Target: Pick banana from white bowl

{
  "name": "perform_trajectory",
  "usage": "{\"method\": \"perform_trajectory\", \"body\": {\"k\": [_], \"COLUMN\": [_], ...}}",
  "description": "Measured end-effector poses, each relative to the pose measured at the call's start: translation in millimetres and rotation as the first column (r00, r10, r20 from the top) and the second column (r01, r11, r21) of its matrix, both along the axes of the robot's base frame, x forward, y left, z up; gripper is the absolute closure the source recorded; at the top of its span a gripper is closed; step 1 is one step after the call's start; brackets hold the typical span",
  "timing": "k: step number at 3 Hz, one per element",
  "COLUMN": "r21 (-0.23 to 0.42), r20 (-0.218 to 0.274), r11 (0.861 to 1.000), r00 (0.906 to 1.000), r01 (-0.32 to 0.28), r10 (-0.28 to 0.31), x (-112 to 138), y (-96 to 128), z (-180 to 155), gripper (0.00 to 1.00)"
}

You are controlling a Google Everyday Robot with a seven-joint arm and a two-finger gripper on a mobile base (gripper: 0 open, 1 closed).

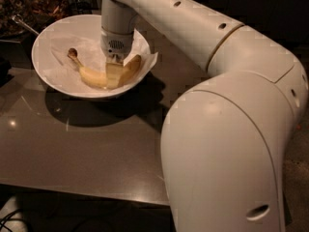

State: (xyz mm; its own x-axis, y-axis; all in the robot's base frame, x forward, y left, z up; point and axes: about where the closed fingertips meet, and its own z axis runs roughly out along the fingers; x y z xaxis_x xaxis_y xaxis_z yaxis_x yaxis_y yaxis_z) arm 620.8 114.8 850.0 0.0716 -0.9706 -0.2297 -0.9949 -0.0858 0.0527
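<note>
The white bowl (42,69) stands at the back left of the table, lined with crumpled white paper. The curved yellow banana (91,76) lies in it, its dark stem tip pointing up and to the left. My gripper (115,72) reaches straight down into the bowl and grips the banana at its middle. One pale yellow finger (114,76) shows in front of the fruit; the other is hidden behind it. The banana's right end (133,64) sticks out past the finger.
A dark dish of brown food (34,6) with a spoon handle (24,25) stands behind the bowl at top left. My large white arm and base (227,149) fill the right half of the view. The grey table (91,149) ends at a front edge below.
</note>
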Motion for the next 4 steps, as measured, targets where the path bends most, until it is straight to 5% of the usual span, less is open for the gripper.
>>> {"method": "perform_trajectory", "body": {"k": [4], "r21": [0.003], "r20": [0.081], "r11": [0.999], "r00": [0.9961], "r01": [-0.035], "r10": [0.035], "x": [-21], "y": [0], "z": [38], "gripper": [1.00]}}
